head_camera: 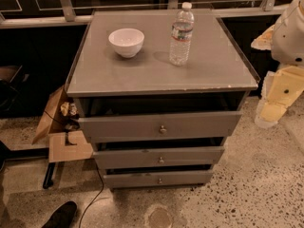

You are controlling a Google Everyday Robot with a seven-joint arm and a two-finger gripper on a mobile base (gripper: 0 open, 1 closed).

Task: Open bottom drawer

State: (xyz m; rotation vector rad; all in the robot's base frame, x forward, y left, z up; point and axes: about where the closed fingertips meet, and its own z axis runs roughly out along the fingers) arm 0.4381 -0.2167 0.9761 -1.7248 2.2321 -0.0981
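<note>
The bottom drawer is the lowest and slimmest of three grey drawer fronts on the cabinet, just above the floor. Its small round metal knob sits at its centre. A dark gap shows along its top edge. The middle drawer front and the taller top drawer front are above it, each with its own knob. My arm comes in at the right edge, and its lower end, the gripper, hangs to the right of the cabinet well above the height of the cabinet top, well apart from the bottom knob.
A white bowl and a clear water bottle stand on the cabinet top. Cardboard pieces lie left of the cabinet. A black cable runs across the speckled floor, and a dark shoe is at the bottom left.
</note>
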